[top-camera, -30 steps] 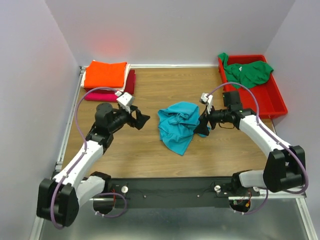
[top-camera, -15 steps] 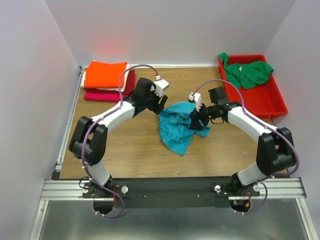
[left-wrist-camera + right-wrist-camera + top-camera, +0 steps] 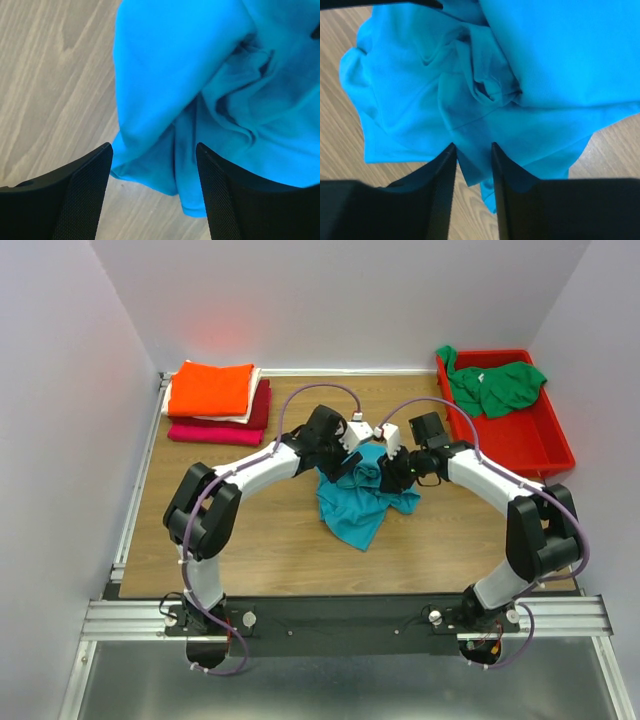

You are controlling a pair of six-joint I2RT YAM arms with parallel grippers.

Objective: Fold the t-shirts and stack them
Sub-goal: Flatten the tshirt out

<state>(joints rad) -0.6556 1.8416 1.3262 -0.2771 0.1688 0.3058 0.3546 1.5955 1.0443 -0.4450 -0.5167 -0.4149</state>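
A crumpled teal t-shirt (image 3: 355, 502) lies mid-table. My left gripper (image 3: 345, 462) hangs over its back left edge, my right gripper (image 3: 395, 472) over its back right part. In the left wrist view the left gripper (image 3: 154, 150) is open wide, with the teal t-shirt's (image 3: 165, 75) hem between the fingers and touching neither. In the right wrist view the right gripper (image 3: 473, 147) has narrowed around a fold of the teal t-shirt (image 3: 470, 75), but a gap still shows beside the cloth. A green t-shirt (image 3: 495, 385) lies bunched in the bin.
A red plastic bin (image 3: 555, 445) stands at the back right. At the back left is a folded stack: orange tee (image 3: 210, 388) on top, dark red (image 3: 262, 405) and magenta (image 3: 205, 432) below. Walls close in the back and sides.
The left arm swung from the left side across to the teal t-shirt's back edge. The right gripper slid further onto the shirt, and its jaws narrowed around a fold.
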